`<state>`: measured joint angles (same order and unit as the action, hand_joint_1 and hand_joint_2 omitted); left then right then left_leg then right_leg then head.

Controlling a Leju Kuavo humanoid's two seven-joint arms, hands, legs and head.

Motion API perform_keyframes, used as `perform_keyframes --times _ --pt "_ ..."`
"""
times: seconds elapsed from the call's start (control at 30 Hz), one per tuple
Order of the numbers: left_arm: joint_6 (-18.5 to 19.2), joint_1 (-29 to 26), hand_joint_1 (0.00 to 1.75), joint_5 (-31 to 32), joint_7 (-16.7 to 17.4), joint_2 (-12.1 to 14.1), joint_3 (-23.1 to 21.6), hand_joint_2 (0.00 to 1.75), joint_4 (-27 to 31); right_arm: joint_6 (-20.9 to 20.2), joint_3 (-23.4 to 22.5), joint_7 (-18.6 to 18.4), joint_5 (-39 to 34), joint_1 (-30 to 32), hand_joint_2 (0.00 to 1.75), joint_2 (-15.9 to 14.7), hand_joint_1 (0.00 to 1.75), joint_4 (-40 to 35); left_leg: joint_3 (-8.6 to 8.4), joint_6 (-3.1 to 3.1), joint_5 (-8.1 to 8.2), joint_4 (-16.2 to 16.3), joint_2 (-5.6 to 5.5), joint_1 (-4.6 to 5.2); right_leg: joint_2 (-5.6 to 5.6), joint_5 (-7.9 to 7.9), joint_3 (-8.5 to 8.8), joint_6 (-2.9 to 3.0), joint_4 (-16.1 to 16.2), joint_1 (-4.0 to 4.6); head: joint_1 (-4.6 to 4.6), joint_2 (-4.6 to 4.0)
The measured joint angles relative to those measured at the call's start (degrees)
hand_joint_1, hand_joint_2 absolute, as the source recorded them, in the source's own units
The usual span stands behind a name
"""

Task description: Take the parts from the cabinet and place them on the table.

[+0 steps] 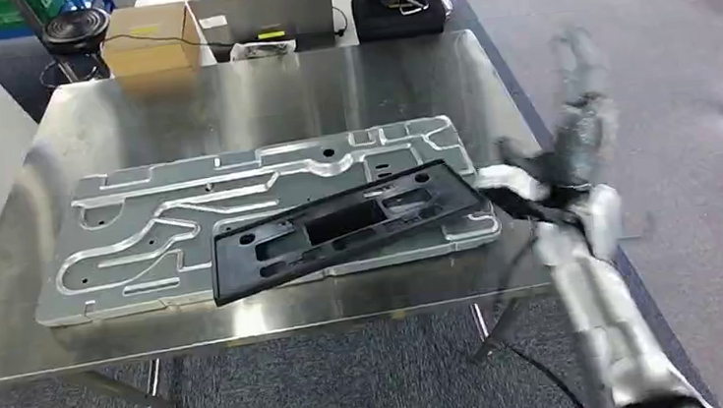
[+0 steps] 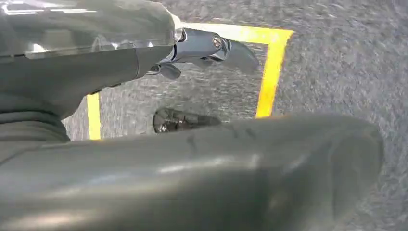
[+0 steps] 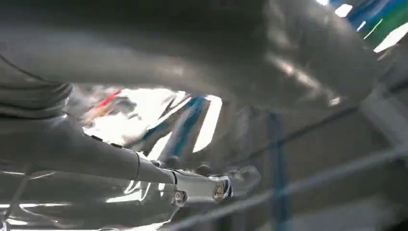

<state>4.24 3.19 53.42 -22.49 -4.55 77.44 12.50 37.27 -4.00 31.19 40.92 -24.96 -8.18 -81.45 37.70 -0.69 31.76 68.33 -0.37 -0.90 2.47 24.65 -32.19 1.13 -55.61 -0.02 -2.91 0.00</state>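
Right hand (image 1: 575, 96), badly blurred, is raised beside the far right edge of the steel surface (image 1: 260, 99); whether its fingers are spread or curled cannot be told. Black plastic part (image 1: 345, 227) lies flat across the grooved metal plate (image 1: 144, 245) on that surface.

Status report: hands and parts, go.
Right hand blurred beside the table, grip unclear. Left hand over carpet, holds nothing. Black frame lies on silver plate. Nothing in the way.
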Motion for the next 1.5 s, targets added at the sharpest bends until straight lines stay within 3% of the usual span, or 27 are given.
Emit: perform_keyframes --times 0.07,0.1,0.13,0.2,0.23,0.27,0.33,0.4,0.47,0.53,0.57,0.6,0.63,0.73,0.77,0.8,0.87,0.93,0.97,1.03,1.07,1.1,1.17,1.23,1.3,1.43,1.5 --pt "-0.04 -0.69 0.00 -0.46 -0.17 0.00 0.77 0.00 0.00 -1.85 -7.92 4.18 -2.67 7.36 0.00 -2.03 0.00 -7.90 3.28 -0.38 3.05 7.91 0.07 -0.23 -0.07 0.18 -0.21 0.02 -0.14 -0.03 0.02 0.00" --pt "-0.04 -0.86 0.00 -0.51 -0.26 0.00 0.94 0.00 0.00 -2.53 -10.71 4.77 -2.71 9.05 0.00 -2.44 0.00 -10.41 3.18 -0.47 2.44 8.07 0.10 -0.34 -0.56 0.24 -0.26 -0.02 -0.28 -0.16 0.00 0.00" --pt "-0.02 -0.78 0.00 -0.53 -0.33 0.02 1.01 0.00 0.00 -2.83 -12.35 4.83 -2.67 10.36 0.00 -2.70 0.00 -12.17 1.68 -0.45 0.57 5.43 0.10 -0.41 -1.32 0.33 -0.21 -0.17 -0.40 -0.28 0.00 0.00" --pt "-0.04 -0.20 0.00 -0.66 -0.78 0.11 1.27 0.00 0.00 -1.74 -16.39 4.28 -2.96 16.51 0.00 -3.70 0.00 -18.24 -3.82 -0.20 -4.39 -4.93 0.07 -0.42 -1.78 0.84 0.39 -0.88 -0.77 -0.41 0.02 0.00" --pt "0.00 0.02 0.00 -0.64 -1.14 0.11 1.51 0.00 0.00 -1.45 -19.22 4.44 -4.38 20.54 0.00 -4.08 0.00 -21.58 -6.03 0.13 -5.17 -9.56 -0.04 -0.41 -1.60 1.22 0.55 -1.23 -1.03 -0.41 0.02 0.00" --pt "0.07 0.05 0.00 -0.61 -1.51 0.09 1.69 0.00 0.00 -1.93 -22.41 5.27 -6.65 24.23 0.00 -4.03 0.00 -24.70 -6.72 0.45 -4.63 -10.44 -0.10 -0.11 -1.50 1.42 0.35 -1.64 -1.67 0.04 0.02 0.00" --pt "0.37 -0.23 0.00 -0.53 -1.70 0.09 1.90 0.00 0.00 -4.17 -27.35 6.23 -9.84 29.95 0.00 -3.24 0.00 -29.25 -6.43 0.85 -4.72 -10.06 -0.09 0.04 -1.53 1.17 0.27 -2.08 -1.58 -0.09 0.02 0.00" --pt "0.59 -0.10 0.00 -0.46 -1.73 0.11 1.97 0.00 0.00 -5.56 -31.30 6.32 -10.43 34.16 0.00 -2.00 0.00 -32.87 -6.41 1.84 -5.26 -10.81 0.04 0.02 -1.76 1.28 0.17 -2.77 -1.54 -0.42 0.02 0.00" --pt "0.94 0.20 0.00 -0.31 -1.88 0.18 1.97 0.00 0.00 -7.09 -33.68 6.34 -9.46 36.40 0.00 -1.10 0.00 -34.70 -6.00 2.67 -5.86 -11.07 0.48 -0.04 -2.17 5.35 -1.25 -3.17 -5.21 -0.70 0.02 0.00" --pt "1.25 0.44 0.00 -0.09 -2.14 0.24 1.97 0.00 0.02 -9.07 -35.96 6.34 -8.14 37.36 0.00 0.68 0.00 -35.12 -5.24 2.92 -6.38 -11.06 0.79 0.14 -2.23 10.69 -4.59 -3.60 -14.17 -0.84 0.02 0.00" --pt "1.38 0.53 0.00 -0.05 -2.14 0.26 1.95 0.00 0.02 -9.88 -36.86 6.34 -7.65 37.87 0.00 1.58 0.00 -35.07 -4.76 2.93 -6.69 -11.00 0.80 0.23 -2.23 12.16 -5.80 -3.74 -17.79 -0.94 0.02 0.00" --pt "1.40 0.54 0.00 -0.02 -2.14 0.26 1.97 0.00 0.02 -10.80 -37.82 6.34 -7.13 38.17 0.00 2.54 0.00 -34.86 -4.24 2.84 -7.05 -10.94 0.79 0.32 -2.23 12.11 -5.79 -3.83 -19.07 -1.01 0.02 0.00" --pt "1.40 0.51 0.00 0.02 -2.06 0.26 1.97 0.00 0.02 -11.51 -38.49 6.34 -6.77 38.08 0.00 3.25 0.00 -34.46 -3.80 2.72 -7.37 -10.86 0.80 0.36 -2.23 10.80 -4.31 -3.78 -17.21 -1.04 0.02 0.00" --pt "1.40 0.68 0.00 0.15 -1.59 0.26 1.97 0.00 0.02 -14.00 -40.83 6.32 -5.24 37.54 0.00 5.25 0.00 -31.22 -2.71 2.26 -8.36 -10.64 0.74 0.38 -2.23 5.54 5.47 -3.07 -2.26 -1.05 0.02 0.00" --pt "1.42 0.70 0.00 0.17 -1.53 0.24 1.97 0.00 0.02 -14.22 -41.46 6.32 -4.98 37.14 0.00 5.58 0.00 -30.37 -2.51 1.92 -8.76 -10.63 0.72 0.51 -2.29 6.74 6.71 -2.82 0.37 -0.75 0.00 0.00" --pt "1.44 0.71 0.00 0.19 -1.51 0.24 1.97 0.00 0.02 -14.37 -42.24 6.32 -4.87 37.09 0.00 6.21 0.00 -29.53 -2.76 1.50 -9.21 -10.88 0.67 0.49 -2.38 5.14 6.17 -2.49 -0.33 -0.34 0.02 0.00" --pt "1.38 0.77 0.00 0.19 -1.44 0.22 1.97 0.00 0.02 -15.36 -43.38 6.27 -4.11 36.49 0.00 6.66 0.00 -28.12 -2.64 0.70 -9.99 -11.09 0.70 0.27 -2.40 5.11 5.75 -1.82 -0.13 -0.10 0.02 0.00" --pt "1.36 0.72 0.00 0.15 -1.29 0.33 2.01 0.00 0.02 -17.41 -45.13 6.12 -1.48 35.16 0.00 7.68 0.00 -24.20 -2.13 0.04 -9.54 -10.70 0.57 0.17 -2.10 3.47 4.90 -0.78 0.65 -0.70 0.02 0.00" --pt "1.36 0.70 0.00 0.13 -1.29 0.35 2.01 0.00 0.02 -17.74 -46.09 6.14 -0.08 34.37 0.00 7.92 0.00 -21.88 -1.34 -0.08 -6.60 -9.01 0.57 0.25 -2.23 2.90 4.17 -0.35 0.81 -0.67 0.02 0.00" --pt "1.38 0.70 0.00 0.19 -1.25 0.28 1.99 0.00 0.02 -17.78 -48.63 6.23 1.64 33.25 0.00 8.58 0.00 -15.76 0.85 -0.32 1.02 -0.58 0.55 0.22 -2.07 1.63 2.50 -0.07 0.71 -0.60 0.02 0.00" --pt "1.38 0.68 0.00 0.22 -1.20 0.26 1.99 0.00 0.02 -17.62 -49.55 6.23 2.54 33.00 0.00 8.93 0.00 -13.56 1.56 -0.47 3.16 3.51 0.55 0.22 -1.94 1.06 1.64 -0.04 0.62 -0.53 0.02 0.00" --pt "1.38 0.62 0.00 0.22 -1.18 0.28 1.99 0.00 0.02 -17.52 -50.35 6.17 3.87 32.49 0.00 9.03 0.00 -11.21 1.59 -0.58 3.64 6.37 0.56 0.21 -1.91 0.42 0.65 -0.03 0.46 -0.49 0.02 0.00" --pt "1.38 0.65 0.00 0.37 -1.16 0.28 1.99 0.00 0.02 -17.08 -51.82 6.16 5.86 31.30 0.00 9.10 0.00 -6.78 -1.29 -0.57 0.21 5.30 0.56 0.22 -1.93 -0.66 -1.35 -0.22 -0.15 -0.48 0.02 0.00" --pt "1.38 0.69 0.00 0.41 -1.07 0.28 1.99 0.00 0.02 -15.62 -54.54 6.21 8.56 29.79 0.00 9.10 0.00 -0.02 -7.95 -0.02 -2.96 -3.09 0.54 0.25 -2.02 -1.52 -2.87 -0.61 -0.79 -0.47 0.00 0.00" --pt "1.38 0.91 0.00 0.55 -0.94 0.31 1.99 0.00 0.04 -12.94 -58.18 5.16 13.12 28.17 0.00 8.40 0.00 8.94 -14.76 0.54 -0.34 -13.29 0.41 0.60 -1.84 -2.14 -3.57 -1.24 -1.60 -0.16 0.02 0.00" --pt "1.42 0.49 0.00 0.76 -0.50 -0.05 2.01 0.00 0.02 -8.51 -62.26 -0.65 21.96 26.78 0.00 5.96 0.00 25.65 -13.07 2.11 -1.85 -13.51 0.65 0.56 -1.78 -4.26 -4.03 -2.69 -0.91 -0.31 0.02 0.00" --pt "1.42 0.61 0.00 0.78 -0.48 -0.07 2.01 0.00 0.02 -8.12 -63.45 -1.09 22.27 26.50 0.00 5.34 0.00 30.53 -11.19 3.05 -3.34 -13.55 1.06 0.46 -2.11 2.29 -5.93 -3.30 -5.27 -0.79 0.02 0.00"
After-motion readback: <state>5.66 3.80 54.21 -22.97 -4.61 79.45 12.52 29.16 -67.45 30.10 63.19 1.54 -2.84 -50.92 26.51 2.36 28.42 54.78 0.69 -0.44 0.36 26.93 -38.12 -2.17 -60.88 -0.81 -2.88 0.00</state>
